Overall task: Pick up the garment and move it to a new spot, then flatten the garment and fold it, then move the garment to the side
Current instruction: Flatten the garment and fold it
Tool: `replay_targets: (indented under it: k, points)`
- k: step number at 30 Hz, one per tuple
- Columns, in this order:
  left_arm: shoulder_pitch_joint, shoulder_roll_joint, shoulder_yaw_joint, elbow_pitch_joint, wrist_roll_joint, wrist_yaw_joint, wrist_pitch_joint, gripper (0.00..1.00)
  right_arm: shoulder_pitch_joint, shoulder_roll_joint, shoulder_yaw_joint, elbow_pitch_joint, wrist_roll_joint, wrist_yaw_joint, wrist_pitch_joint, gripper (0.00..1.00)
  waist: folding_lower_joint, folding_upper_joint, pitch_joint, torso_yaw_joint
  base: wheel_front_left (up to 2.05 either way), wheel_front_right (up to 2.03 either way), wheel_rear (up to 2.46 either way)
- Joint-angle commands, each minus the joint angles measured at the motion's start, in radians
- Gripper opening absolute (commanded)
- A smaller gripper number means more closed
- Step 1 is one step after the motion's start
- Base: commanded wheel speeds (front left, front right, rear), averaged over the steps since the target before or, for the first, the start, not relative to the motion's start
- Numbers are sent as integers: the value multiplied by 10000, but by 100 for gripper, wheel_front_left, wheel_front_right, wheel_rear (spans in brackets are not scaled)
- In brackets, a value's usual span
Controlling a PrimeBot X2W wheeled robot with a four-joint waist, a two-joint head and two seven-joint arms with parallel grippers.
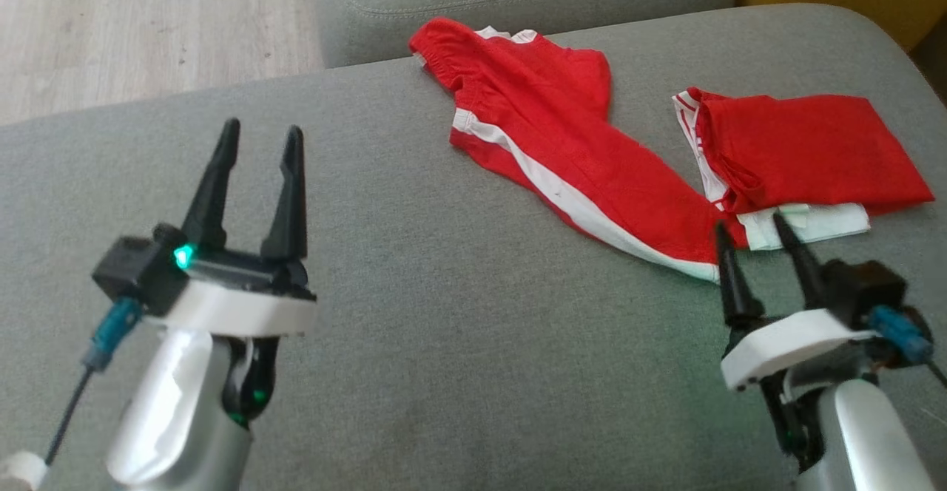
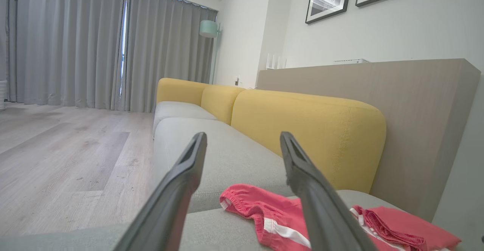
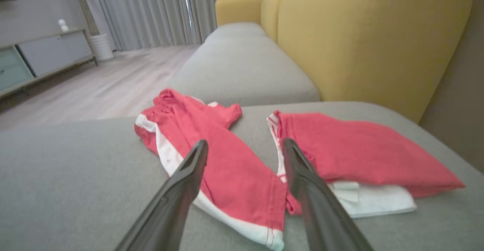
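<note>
The red garment (image 1: 577,151) lies on the grey sofa (image 1: 414,328), right of centre. Its longer leg runs diagonally, waistband far left and hem near right. The other leg lies folded, pointing right. The right gripper (image 1: 747,225) is spread, with its tips at the near hem. The left gripper (image 1: 263,132), also spread, hovers well to the left.

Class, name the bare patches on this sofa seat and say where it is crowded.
Bare: the grey seat between the left gripper and the red garment, and the near strip between both grippers. Crowded: the far right, where the garment spreads and the right gripper is at its hem.
</note>
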State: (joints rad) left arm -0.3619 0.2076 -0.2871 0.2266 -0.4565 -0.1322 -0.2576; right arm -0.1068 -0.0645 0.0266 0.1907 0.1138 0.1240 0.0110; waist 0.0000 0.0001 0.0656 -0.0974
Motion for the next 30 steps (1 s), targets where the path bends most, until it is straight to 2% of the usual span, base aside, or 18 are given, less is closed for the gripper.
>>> replay_targets:
  k: [1, 9, 15, 21, 30]
  points:
    - [-82, 94, 447, -430, 141, 27, -41, 100, -182, 76, 133, -598, 43, 67, -350, 100, 0, -1, -16, 38, 0, 0, 0]
    - [908, -437, 401, -965, 633, 38, -41, 100, -145, 138, 363, -1383, 258, 67, -1567, 100, 0, -1, 41, 394, 0, 0, 0]
    - [1447, -969, 396, -1042, 830, 101, -41, 100, -576, 141, 742, -1113, -36, 67, -1509, 100, 0, -1, 460, 1056, 0, 0, 0]
    - [1342, -1152, 68, -741, 1203, 75, -41, 100, -1969, 141, 997, 55, -611, 67, -910, 100, 0, -1, 1165, 1936, 0, 0, 0]
    - [617, -1405, -313, -603, 1100, 34, -41, 100, -4689, -431, 1386, 3086, -1012, 67, -222, 100, 0, -1, 2116, 3207, 0, 0, 0]
